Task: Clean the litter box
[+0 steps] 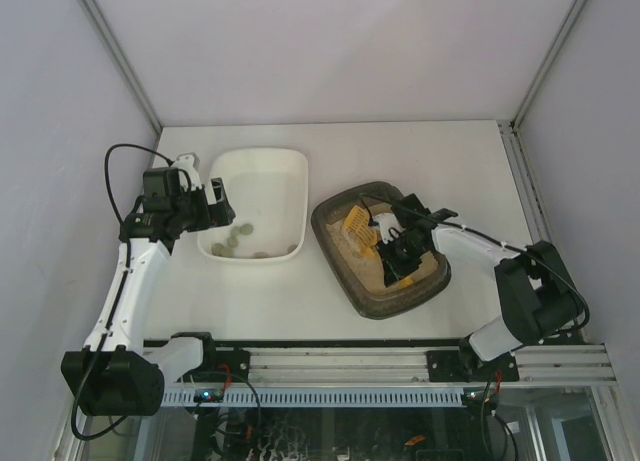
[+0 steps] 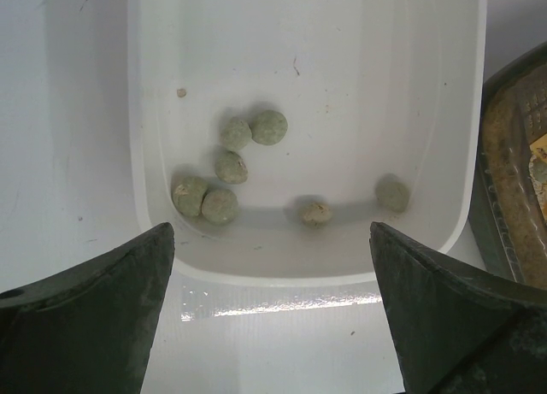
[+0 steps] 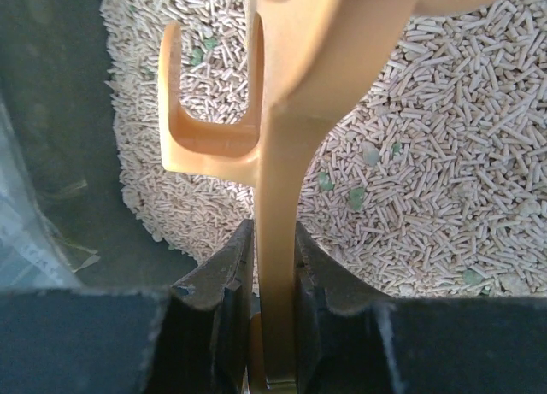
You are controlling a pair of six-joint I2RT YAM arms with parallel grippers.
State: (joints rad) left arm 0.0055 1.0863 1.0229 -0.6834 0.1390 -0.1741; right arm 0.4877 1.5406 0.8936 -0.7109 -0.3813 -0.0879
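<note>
The dark grey-brown litter box (image 1: 372, 299) lies right of centre, with beige pellet litter (image 3: 444, 163) and small green bits in it. My right gripper (image 1: 397, 249) is over the box, shut on the handle of a yellow scoop (image 3: 278, 240); the scoop's head (image 1: 359, 226) rests at the box's far left end. My left gripper (image 1: 212, 203) is open and empty, held at the left side of the white tub (image 1: 258, 257). The tub holds several grey-green clumps (image 2: 229, 167). The litter box's edge shows at the right of the left wrist view (image 2: 513, 172).
The white tub (image 2: 299, 270) sits just left of the litter box, almost touching it. White walls enclose the table on the left, back and right. The arm bases and a metal rail (image 1: 400, 366) run along the near edge.
</note>
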